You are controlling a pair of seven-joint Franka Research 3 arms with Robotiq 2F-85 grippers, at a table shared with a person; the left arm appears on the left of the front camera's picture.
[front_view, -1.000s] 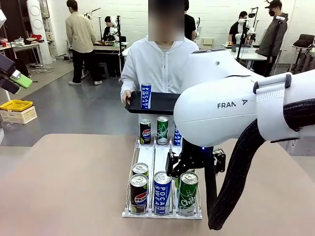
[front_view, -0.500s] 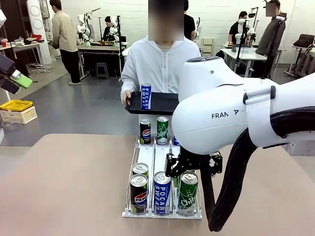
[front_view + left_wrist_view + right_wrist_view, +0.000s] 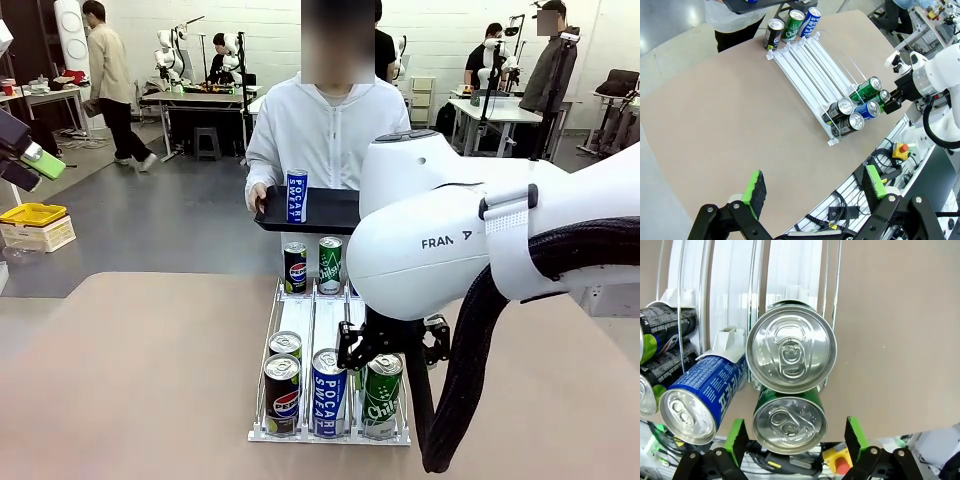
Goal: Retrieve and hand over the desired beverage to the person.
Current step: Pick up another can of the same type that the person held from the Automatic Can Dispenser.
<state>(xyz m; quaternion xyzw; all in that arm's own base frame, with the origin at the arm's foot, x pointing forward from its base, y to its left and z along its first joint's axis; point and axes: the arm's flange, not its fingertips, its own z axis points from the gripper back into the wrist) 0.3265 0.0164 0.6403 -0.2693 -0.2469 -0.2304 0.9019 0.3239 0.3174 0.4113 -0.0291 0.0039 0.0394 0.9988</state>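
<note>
Shows the right claw (image 3: 796, 432) open and gripping nothing, its green pads (image 3: 737, 435) flanking the front green can (image 3: 789, 426) in the white rack (image 3: 735, 285) on the bench (image 3: 890, 340). Places a second green can (image 3: 790, 347) just beyond the first, and a blue rack can (image 3: 700, 405) just beside one pad. Shows the left claw (image 3: 815, 187) likewise spread wide and empty, with the rack well ahead of it. Sets the person (image 3: 325, 130), holding a black tray (image 3: 335, 210) that bears an upright Pocari can (image 3: 296, 195), far beyond the right claw.
</note>
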